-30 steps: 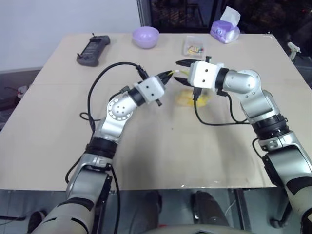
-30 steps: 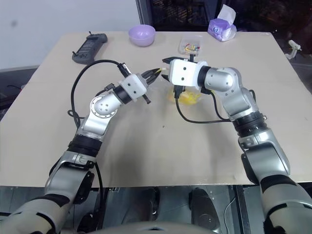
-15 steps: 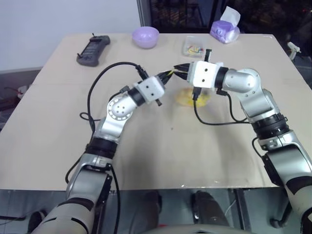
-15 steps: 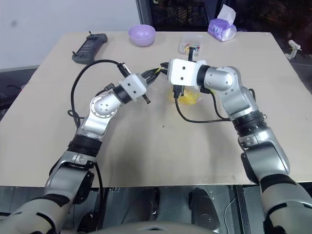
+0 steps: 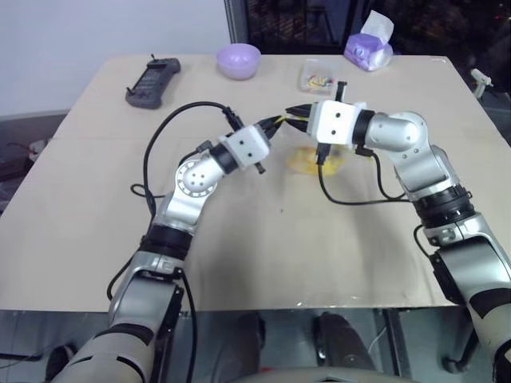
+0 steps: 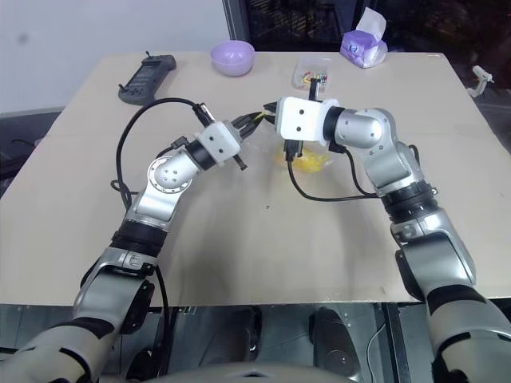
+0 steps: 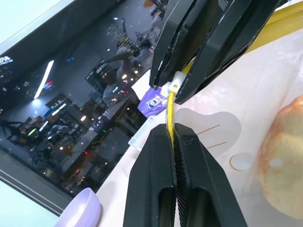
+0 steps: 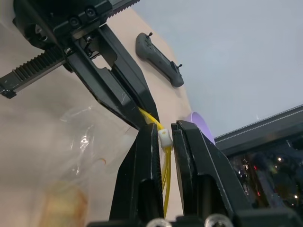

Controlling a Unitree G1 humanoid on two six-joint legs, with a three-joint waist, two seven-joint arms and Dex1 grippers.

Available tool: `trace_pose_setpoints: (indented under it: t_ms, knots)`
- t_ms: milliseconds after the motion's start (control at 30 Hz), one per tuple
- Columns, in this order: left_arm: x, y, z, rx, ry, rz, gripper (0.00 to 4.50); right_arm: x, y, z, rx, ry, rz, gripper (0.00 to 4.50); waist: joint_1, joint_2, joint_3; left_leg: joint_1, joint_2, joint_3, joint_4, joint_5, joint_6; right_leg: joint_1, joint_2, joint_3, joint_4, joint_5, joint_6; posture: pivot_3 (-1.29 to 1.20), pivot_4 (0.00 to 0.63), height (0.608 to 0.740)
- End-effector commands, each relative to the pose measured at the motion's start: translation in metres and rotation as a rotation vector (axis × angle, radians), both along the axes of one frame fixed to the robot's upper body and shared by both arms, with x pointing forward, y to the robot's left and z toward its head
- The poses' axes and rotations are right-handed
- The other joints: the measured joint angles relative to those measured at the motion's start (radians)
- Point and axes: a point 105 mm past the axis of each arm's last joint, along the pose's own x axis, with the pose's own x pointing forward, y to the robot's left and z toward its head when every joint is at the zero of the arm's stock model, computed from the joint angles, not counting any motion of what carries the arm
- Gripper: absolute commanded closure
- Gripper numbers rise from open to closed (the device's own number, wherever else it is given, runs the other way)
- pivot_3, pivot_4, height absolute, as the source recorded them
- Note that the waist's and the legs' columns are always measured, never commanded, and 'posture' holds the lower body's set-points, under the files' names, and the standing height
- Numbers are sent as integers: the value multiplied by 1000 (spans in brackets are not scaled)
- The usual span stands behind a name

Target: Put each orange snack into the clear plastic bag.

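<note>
Over the middle of the tan surface [image 5: 239, 239] I see both grippers meeting nose to nose, just above the thin, crinkly clear plastic bag [image 7: 265, 109] with its yellow zip strip. My left gripper [image 7: 172, 135] has its black fingers pressed together on that yellow strip, which runs up out of their tips. My right gripper [image 8: 164, 137] faces it from the other side, its fingers closed in on the small white slider at the strip's edge, so both are pinching the same top edge of the bag close together.

The round, domed orange-yellow bun [image 5: 314, 162] lies inside the bag, low down, resting on the surface below my right wrist; in the left wrist view I see it through the plastic.

At the far edge of the surface stand a lilac bowl [image 5: 239, 60], a small clear box with colourful bits [image 5: 319, 76] and a purple tissue pack [image 5: 368, 46]. A dark handheld controller [image 5: 152, 82] lies at the far left corner, well apart from the bag.
</note>
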Motion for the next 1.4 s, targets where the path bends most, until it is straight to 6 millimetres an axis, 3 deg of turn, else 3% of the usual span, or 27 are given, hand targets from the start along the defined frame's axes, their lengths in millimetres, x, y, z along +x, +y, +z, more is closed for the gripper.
trace_pose_setpoints:
  t_ms: [33, 1000, 1067, 1400]
  knots:
    - [-3, -1, 11, -12, -45, -9, 4500, -1, -4, 19, 11, -61, 0, 3974, 0, 0, 0, 0, 0, 0, 0, 0, 0, 0, 0, 0, 0, 0, 0, 0, 150, 740]
    - [-3, -2, 11, -5, -44, -14, 4500, -6, 1, 21, 20, -65, 37, 3974, 0, 0, 0, 0, 0, 0, 0, 0, 0, 0, 0, 0, 0, 0, 0, 0, 150, 740]
    - [-3, -2, 10, -5, -44, -13, 4500, -5, 1, 21, 19, -66, 35, 4491, 0, 0, 0, 0, 0, 0, 0, 0, 0, 0, 0, 0, 0, 0, 0, 0, 150, 740]
    - [0, 4, 7, -5, -28, 11, 4500, -4, -3, 23, 23, -74, 18, 4497, -1, 0, 0, 0, 0, 0, 0, 0, 0, 0, 0, 0, 0, 0, 0, 0, 150, 740]
